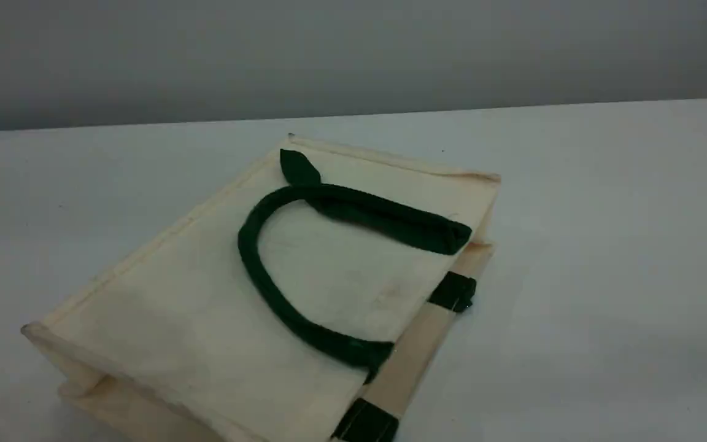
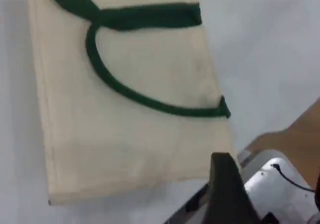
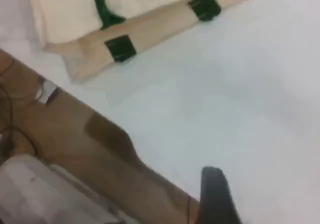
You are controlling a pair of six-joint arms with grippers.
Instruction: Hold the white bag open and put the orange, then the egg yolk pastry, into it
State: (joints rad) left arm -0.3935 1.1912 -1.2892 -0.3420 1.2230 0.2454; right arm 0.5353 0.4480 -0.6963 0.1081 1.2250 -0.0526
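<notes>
The white bag (image 1: 206, 331) lies flat on the table with its mouth edge toward the right front. One dark green handle (image 1: 267, 288) lies looped on its top face, and green patches (image 1: 452, 291) show on the lower layer at the mouth. The left wrist view looks down on the bag (image 2: 125, 134), with one dark fingertip (image 2: 225, 194) of my left gripper hanging over its near edge, holding nothing. In the right wrist view the bag (image 3: 145, 31) is at the top left and my right fingertip (image 3: 215, 194) hangs above bare table, well away from it. The orange and the egg yolk pastry are out of view.
The white table (image 1: 605, 276) stretches around the bag. A brown wooden strip (image 3: 100, 144) along the table's edge and grey metal hardware (image 2: 270, 179) with a cable appear in the wrist views. A grey wall rises behind the table.
</notes>
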